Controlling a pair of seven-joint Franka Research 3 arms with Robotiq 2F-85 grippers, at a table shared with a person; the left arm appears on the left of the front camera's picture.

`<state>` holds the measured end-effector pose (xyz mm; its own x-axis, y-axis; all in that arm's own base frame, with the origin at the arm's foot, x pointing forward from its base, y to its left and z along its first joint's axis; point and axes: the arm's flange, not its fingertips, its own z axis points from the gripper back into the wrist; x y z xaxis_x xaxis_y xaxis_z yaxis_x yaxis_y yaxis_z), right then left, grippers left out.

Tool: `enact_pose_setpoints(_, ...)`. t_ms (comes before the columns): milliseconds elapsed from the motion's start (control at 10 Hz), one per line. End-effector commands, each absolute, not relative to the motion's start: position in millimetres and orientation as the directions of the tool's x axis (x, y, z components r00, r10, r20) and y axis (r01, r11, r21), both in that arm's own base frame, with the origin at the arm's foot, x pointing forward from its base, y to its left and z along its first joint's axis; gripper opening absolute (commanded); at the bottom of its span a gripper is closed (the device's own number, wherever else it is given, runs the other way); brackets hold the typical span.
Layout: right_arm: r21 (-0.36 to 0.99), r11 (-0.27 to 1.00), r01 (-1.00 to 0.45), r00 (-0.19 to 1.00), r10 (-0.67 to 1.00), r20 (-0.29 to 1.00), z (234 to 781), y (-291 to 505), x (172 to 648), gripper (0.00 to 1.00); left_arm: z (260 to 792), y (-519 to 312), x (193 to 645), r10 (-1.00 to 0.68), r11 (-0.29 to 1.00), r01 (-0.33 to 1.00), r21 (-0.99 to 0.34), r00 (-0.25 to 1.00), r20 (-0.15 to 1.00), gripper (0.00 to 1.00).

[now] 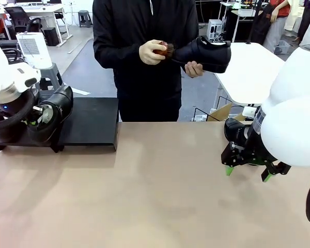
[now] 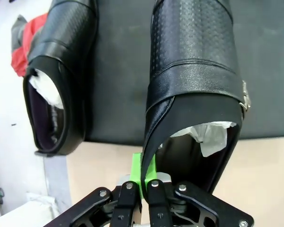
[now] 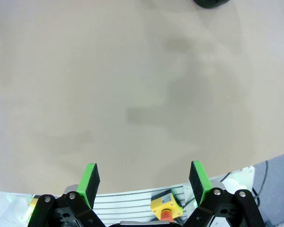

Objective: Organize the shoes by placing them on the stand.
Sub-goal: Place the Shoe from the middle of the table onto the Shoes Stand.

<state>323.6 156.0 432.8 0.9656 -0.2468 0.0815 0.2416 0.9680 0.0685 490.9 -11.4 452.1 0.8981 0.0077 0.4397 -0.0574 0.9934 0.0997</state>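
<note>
My left gripper (image 1: 39, 114) is shut on the heel rim of a glossy black shoe (image 1: 54, 111) over the left part of the black stand (image 1: 93, 121). In the left wrist view the gripper (image 2: 144, 172) pinches that shoe (image 2: 194, 71), whose toe lies over the stand (image 2: 118, 71) and whose heel, stuffed with white paper, overhangs the stand's edge. A second paper-stuffed shoe (image 2: 61, 71) lies beside it on the stand. Across the table a person holds another black shoe (image 1: 206, 54). My right gripper (image 1: 248, 173) hangs open over the tabletop at the right, its pads (image 3: 90, 182) wide apart with nothing between them.
The person's other hand holds a small brown brush (image 1: 165, 50) against the held shoe. The tan tabletop (image 1: 155, 181) stretches between the two arms. A white table (image 1: 253, 67) stands behind at the right. A yellow box with a red button (image 3: 164, 207) sits beyond the table's edge in the right wrist view.
</note>
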Motion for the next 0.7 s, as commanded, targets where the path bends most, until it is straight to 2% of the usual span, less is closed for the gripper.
enact_pose_setpoints(0, 0.079, 0.97, 0.229, 0.969, -0.235, 0.078, 433.9, 153.9, 325.0, 1.0, 449.8, -7.1, 507.4, 0.042, 0.994, -0.087, 0.07, 0.874, 0.484, 0.0)
enact_pose_setpoints(600, 0.079, 0.97, 0.229, 0.969, -0.235, 0.078, 433.9, 153.9, 325.0, 1.0, 440.4, 8.4, 515.6, 0.104, 0.985, -0.16, 0.065, 0.853, 0.512, 0.0)
